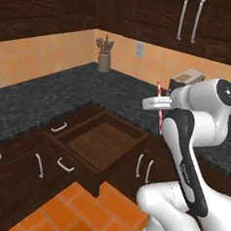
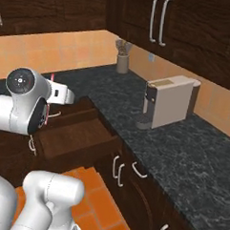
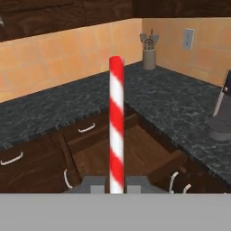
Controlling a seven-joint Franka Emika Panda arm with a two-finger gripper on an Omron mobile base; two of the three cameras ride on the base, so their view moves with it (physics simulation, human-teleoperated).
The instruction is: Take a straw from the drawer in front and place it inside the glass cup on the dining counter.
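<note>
My gripper [image 1: 157, 104] is shut on the red-and-white striped straw [image 1: 159, 115], which stands upright in it, raised above worktop height near the open drawer [image 1: 98, 141]. In the hand view the straw [image 3: 116, 122] rises from between the fingertips [image 3: 92, 185] with the drawer [image 3: 135, 155] below and behind it. The drawer's wooden bottom is bare. From the right base camera, the straw [image 2: 52, 78] peeks out behind the wrist above the drawer [image 2: 75, 136]. The glass cup and the dining counter are out of view.
A black speckled worktop [image 1: 50, 98] wraps the corner, with a utensil holder [image 1: 104, 58] at the back and a coffee machine [image 2: 168, 100] on the right. Dark cabinets with handles [image 1: 143, 166] stand below. Orange floor tiles [image 1: 81, 213] lie in front of the drawer.
</note>
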